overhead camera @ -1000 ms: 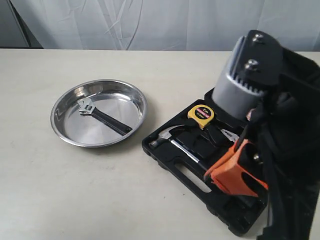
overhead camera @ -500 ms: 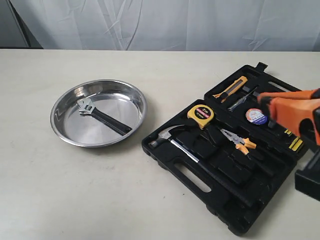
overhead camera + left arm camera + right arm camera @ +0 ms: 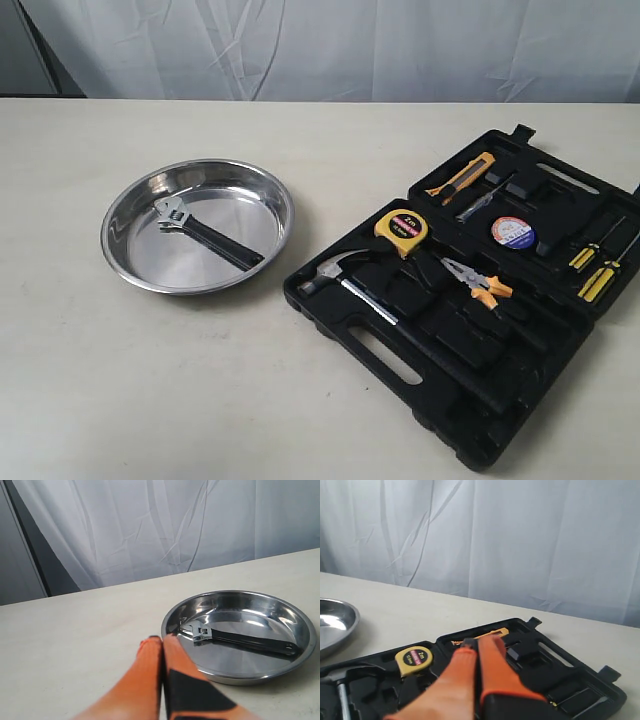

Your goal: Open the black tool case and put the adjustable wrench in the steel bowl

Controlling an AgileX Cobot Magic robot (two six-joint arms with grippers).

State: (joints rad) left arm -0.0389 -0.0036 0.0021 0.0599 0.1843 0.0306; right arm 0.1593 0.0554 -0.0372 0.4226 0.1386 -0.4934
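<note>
One adjustable wrench (image 3: 205, 233) lies inside one steel bowl (image 3: 180, 266); beside the bowl, one black tool case (image 3: 470, 400) lies open. The left gripper (image 3: 162, 639) and right gripper (image 3: 477, 642) each have jaws pressed together, empty.

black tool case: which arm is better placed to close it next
Right, likely. The right claw, shut, points at the open black tool case close ahead; the left claw, also shut, points at the steel bowl holding the adjustable wrench.
</note>
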